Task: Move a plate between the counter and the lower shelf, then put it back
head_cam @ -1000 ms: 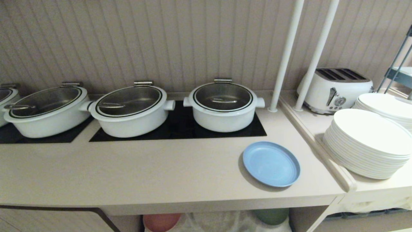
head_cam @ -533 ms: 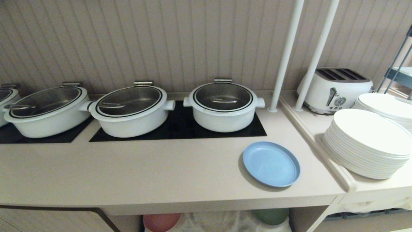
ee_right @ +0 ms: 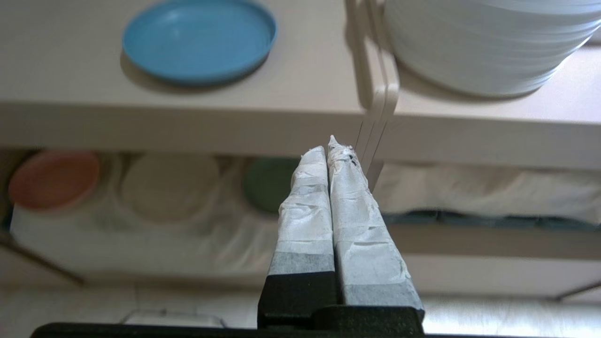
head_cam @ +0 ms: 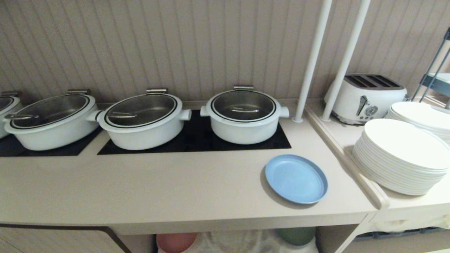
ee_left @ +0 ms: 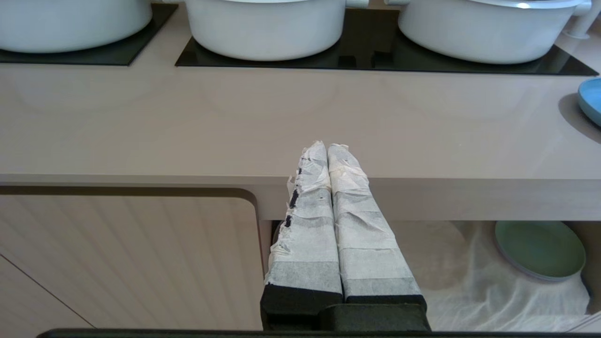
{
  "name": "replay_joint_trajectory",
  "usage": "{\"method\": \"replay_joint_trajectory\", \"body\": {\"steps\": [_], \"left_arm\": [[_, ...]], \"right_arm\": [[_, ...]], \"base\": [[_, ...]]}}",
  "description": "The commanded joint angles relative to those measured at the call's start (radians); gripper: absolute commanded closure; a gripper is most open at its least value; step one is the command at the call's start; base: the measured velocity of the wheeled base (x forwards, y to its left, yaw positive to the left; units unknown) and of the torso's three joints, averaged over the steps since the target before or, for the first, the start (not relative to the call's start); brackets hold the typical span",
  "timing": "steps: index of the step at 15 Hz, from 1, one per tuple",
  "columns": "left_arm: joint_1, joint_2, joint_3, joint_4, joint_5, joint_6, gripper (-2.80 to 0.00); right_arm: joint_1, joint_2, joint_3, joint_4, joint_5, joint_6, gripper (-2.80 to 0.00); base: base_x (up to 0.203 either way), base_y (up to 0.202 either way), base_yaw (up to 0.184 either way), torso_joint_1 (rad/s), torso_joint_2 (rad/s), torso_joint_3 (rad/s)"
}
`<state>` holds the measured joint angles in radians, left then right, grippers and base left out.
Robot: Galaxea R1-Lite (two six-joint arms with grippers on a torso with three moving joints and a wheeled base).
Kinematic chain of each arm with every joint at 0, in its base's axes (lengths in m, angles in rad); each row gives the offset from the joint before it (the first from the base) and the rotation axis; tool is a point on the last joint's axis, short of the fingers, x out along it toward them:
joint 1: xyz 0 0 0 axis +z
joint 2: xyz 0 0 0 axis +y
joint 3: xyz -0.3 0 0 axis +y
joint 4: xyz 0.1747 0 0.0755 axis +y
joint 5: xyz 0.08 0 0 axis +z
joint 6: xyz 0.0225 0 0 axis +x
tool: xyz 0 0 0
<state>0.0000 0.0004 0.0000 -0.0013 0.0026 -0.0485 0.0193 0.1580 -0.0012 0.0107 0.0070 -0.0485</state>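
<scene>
Light blue plate lying flat on the beige surface, at its right end near the front edge, just in front of the black hob panel and the rightmost white pot. Right gripper below and nearer than the front edge, taped fingers pressed together on nothing, aimed at the edge with the plate up, farther and to the left of them. Left gripper likewise closed and empty, pointing at the front edge well to the left, only the plate's rim showing at the far right of its view. Right arm judged the nearer one for the pick. No long axis on a round plate, so the near rim judged the likely place to take hold. Lower shelf beneath, white cloth over it, pink plate at left, green plate at right, a bare round hump between them. Stack of white plates just to the right, beyond the divider.
</scene>
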Motion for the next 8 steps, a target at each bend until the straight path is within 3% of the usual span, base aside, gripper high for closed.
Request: {"method": "replay_joint_trajectory", "body": {"steps": [1, 8], "left_arm": [[0.000, 0.000, 0.000, 0.000, 0.000, -0.001, 0.00], [0.000, 0.000, 0.000, 0.000, 0.000, -0.001, 0.00]], "right_arm": [[-0.009, -0.137, -0.002, 0.002, 0.001, -0.001, 0.00], [-0.013, -0.158, 0.000, -0.006, -0.001, -0.004, 0.00]], "base": [[0.000, 0.000, 0.000, 0.000, 0.00, 0.000], [0.000, 0.000, 0.000, 0.000, 0.00, 0.000]]}}
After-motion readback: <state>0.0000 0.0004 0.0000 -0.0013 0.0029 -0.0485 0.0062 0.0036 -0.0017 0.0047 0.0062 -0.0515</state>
